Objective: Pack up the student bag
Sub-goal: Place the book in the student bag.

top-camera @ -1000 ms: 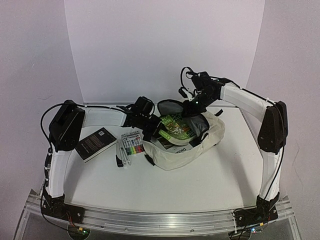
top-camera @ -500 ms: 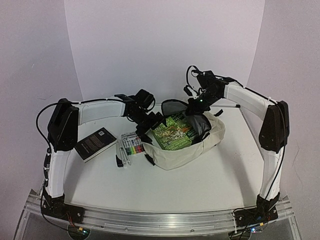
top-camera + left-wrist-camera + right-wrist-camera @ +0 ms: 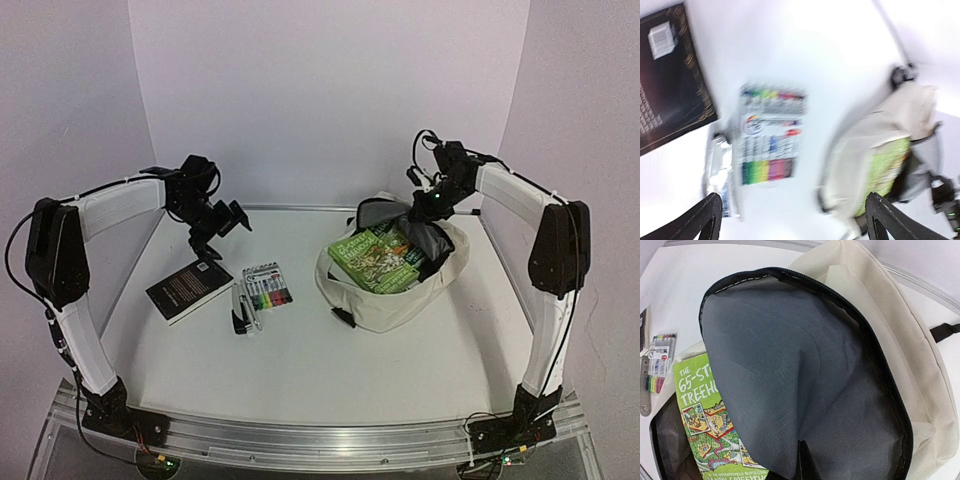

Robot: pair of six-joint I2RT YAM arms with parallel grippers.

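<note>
The cream student bag (image 3: 400, 295) lies open at the table's middle right, with a green book (image 3: 372, 260) in its mouth. My right gripper (image 3: 425, 205) is shut on the bag's grey-lined top flap (image 3: 805, 365) and holds it up; its black fingertips (image 3: 802, 460) pinch the lining. My left gripper (image 3: 215, 225) hangs open and empty at the back left, above the black book (image 3: 188, 288). The blurred left wrist view shows the bag (image 3: 880, 125), the green book (image 3: 885, 170) and both spread fingers (image 3: 700, 220) with nothing between them.
A pack of coloured markers (image 3: 268, 286) lies between the black book and the bag, also in the left wrist view (image 3: 770, 135). A silvery item (image 3: 243, 308) lies beside the pack. White walls stand behind and at both sides.
My left gripper opened, left the green book in the bag and swung back to the left. The right gripper kept holding the flap up, and the bag shifted to the right.
</note>
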